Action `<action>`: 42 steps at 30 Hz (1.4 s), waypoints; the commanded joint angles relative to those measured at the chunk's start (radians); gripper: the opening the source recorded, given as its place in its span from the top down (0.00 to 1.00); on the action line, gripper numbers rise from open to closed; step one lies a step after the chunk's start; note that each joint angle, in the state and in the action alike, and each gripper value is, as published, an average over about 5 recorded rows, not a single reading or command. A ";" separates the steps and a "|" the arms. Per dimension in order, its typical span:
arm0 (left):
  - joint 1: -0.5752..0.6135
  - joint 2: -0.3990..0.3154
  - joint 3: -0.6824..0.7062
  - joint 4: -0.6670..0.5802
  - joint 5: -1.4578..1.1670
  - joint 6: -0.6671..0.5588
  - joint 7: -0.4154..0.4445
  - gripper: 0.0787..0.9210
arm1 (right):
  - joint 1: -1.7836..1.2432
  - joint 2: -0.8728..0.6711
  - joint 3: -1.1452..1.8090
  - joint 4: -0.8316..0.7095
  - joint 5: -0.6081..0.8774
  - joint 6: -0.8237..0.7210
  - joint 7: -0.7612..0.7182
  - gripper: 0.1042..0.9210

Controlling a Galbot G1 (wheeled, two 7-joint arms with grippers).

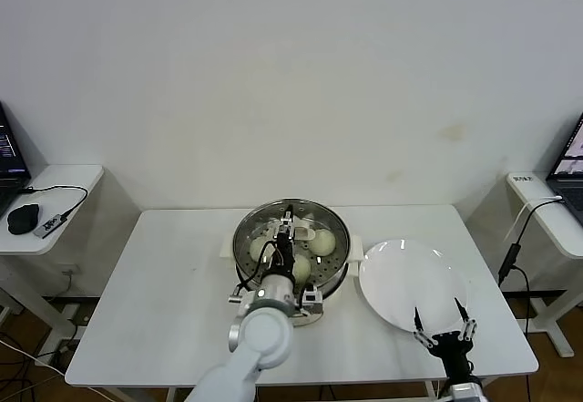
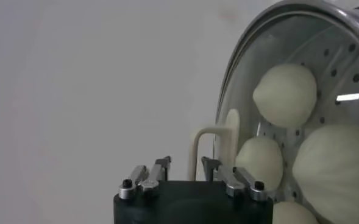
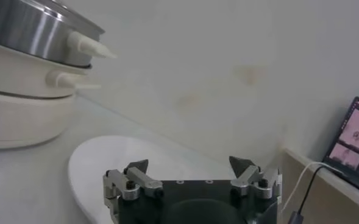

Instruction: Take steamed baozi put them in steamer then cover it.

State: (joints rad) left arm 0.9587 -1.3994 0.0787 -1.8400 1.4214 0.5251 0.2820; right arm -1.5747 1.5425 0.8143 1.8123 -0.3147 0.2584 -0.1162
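The shiny round steamer [image 1: 290, 249] is sitting in the middle of the white table [image 1: 173, 293], and the steamed baozi [image 1: 322, 240] are lying inside it on the metal tray with little holes. In the left wrist view three buns are showing clearly on the tray and a bit of a fourth is peeking in at the edge. The left gripper [image 1: 290, 232] is hanging right over the steamer, above the buns, and its fingers are standing a little apart with the cover's handle between them. The cover [image 2: 233, 135] is showing in the left wrist view as a clear lid with a metal rim and a cream handle, lying over the steamer, with the buns seen through the glass. To the right of the steamer, just beside its side handle, a flat white plate [image 1: 401, 279] is lying bare. The right gripper [image 1: 443, 321] is waiting at the near edge of that plate with its fingers spread wide, holding nothing. The left half of the table is giving lots of room, and the near edge is running close to both arms. A plain pale wall [image 1: 291, 83] is standing behind the table. A small side desk on the far left is holding a black mouse [image 1: 22, 218] and a cable, and a laptop [image 1: 570, 160] is sitting on another desk on the right.
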 commanded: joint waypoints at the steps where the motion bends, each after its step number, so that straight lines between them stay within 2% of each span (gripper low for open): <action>1: 0.150 0.094 -0.016 -0.206 -0.059 -0.011 -0.048 0.34 | -0.006 -0.002 0.001 0.003 0.001 -0.002 0.001 0.12; 6: 0.258 0.144 -0.067 -0.344 -0.163 -0.044 -0.134 0.20 | -0.013 -0.005 0.002 0.003 0.002 -0.003 0.002 0.12; 10: 0.394 0.165 -0.172 -0.443 -0.349 -0.113 -0.244 0.12 | -0.019 -0.011 0.002 0.003 0.018 -0.005 0.003 0.12; 13: 0.537 0.172 -0.329 -0.477 -0.667 -0.291 -0.339 0.12 | -0.026 -0.022 -0.004 0.004 0.044 -0.002 0.005 0.12; 16: 0.639 0.177 -0.507 -0.458 -1.054 -0.502 -0.429 0.12 | -0.043 -0.043 -0.022 0.011 0.080 0.002 0.007 0.12; 18: 0.692 0.169 -0.600 -0.441 -1.250 -0.568 -0.487 0.12 | -0.060 -0.062 -0.037 0.021 0.105 0.002 0.007 0.12; 20: 0.746 0.157 -0.664 -0.433 -1.402 -0.584 -0.527 0.12 | -0.078 -0.083 -0.052 0.034 0.131 -0.002 0.006 0.12; 23: 0.822 0.140 -0.701 -0.425 -1.551 -0.568 -0.552 0.12 | -0.107 -0.114 -0.070 0.061 0.173 -0.015 0.002 0.12; 27: 0.890 0.115 -0.692 -0.385 -1.592 -0.606 -0.557 0.12 | -0.154 -0.150 -0.082 0.101 0.231 -0.039 -0.009 0.12; 31: 0.893 0.087 -0.679 -0.322 -1.603 -0.648 -0.552 0.12 | -0.180 -0.155 -0.086 0.109 0.236 -0.046 -0.015 0.12; 34: 0.880 0.078 -0.686 -0.291 -1.630 -0.681 -0.508 0.12 | -0.188 -0.147 -0.088 0.105 0.209 -0.036 -0.013 0.12; 37: 0.874 0.079 -0.690 -0.287 -1.659 -0.676 -0.469 0.12 | -0.190 -0.135 -0.085 0.106 0.170 -0.018 -0.010 0.12; 42: 0.864 0.072 -0.682 -0.288 -1.643 -0.652 -0.465 0.12 | -0.199 -0.127 -0.092 0.123 0.161 -0.014 -0.012 0.12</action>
State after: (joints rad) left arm 1.7574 -1.3055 -0.5460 -2.1649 -0.0299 -0.0649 -0.1888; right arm -1.7374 1.4266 0.7384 1.9039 -0.1457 0.2378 -0.1240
